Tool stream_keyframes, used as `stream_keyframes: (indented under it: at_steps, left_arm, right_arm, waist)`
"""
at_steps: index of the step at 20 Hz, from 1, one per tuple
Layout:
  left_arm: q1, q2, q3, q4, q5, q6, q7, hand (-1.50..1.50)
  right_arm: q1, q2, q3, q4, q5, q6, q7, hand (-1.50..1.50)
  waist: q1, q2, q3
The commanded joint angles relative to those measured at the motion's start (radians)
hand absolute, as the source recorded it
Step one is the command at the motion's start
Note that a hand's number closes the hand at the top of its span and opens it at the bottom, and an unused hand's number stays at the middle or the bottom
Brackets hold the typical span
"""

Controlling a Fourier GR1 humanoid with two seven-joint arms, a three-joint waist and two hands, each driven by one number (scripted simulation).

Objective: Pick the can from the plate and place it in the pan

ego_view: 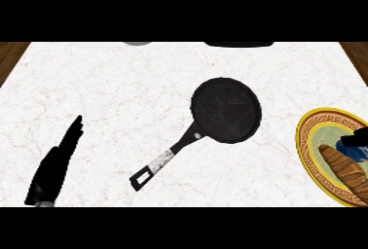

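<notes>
Illumination is even and bright across the white marbled desk [129,87]; no single light source can be identified. The surface shows no hot spots or glare. Cast shadows are nearly nil: the black pan [226,110] and its handle throw no distinct shadow, nor does the left robot hand [56,165]. The pan's interior reads matte, with faint grey mottling only. The gold-rimmed plate [310,146] at the right edge appears stretched taller than wide. Objects at the top edge are cut off. Dark items show little internal detail.
</notes>
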Motion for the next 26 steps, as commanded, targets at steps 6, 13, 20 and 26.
stream_keyframes:
  at_steps: [6,13,20,26]
  left_arm:
    - [0.001,0.020,0.047,0.005,0.016,0.002,0.037,0.00]
    - [0.025,0.018,0.034,-0.002,0.000,0.002,0.009,0.00]
    - [-0.033,0.007,0.036,0.040,0.018,-0.032,-0.001,0.00]
    - [-0.072,-0.014,0.012,0.032,-0.007,-0.032,0.020,0.00]
  right_arm:
    - [0.215,-0.008,0.317,-0.435,0.392,-0.162,0.060,1.50]
    - [0.197,-0.147,0.322,-0.733,0.801,-0.306,0.139,1.50]
    - [0.131,-0.051,0.336,-0.977,1.090,-0.182,0.316,1.50]
    - [-0.109,0.176,0.308,-0.839,1.075,-0.090,0.263,1.50]
  waist:
    - [-0.055,-0.014,0.008]
    - [-0.051,-0.016,0.008]
    - [-0.002,0.008,0.013]
    - [0.025,0.016,0.014]
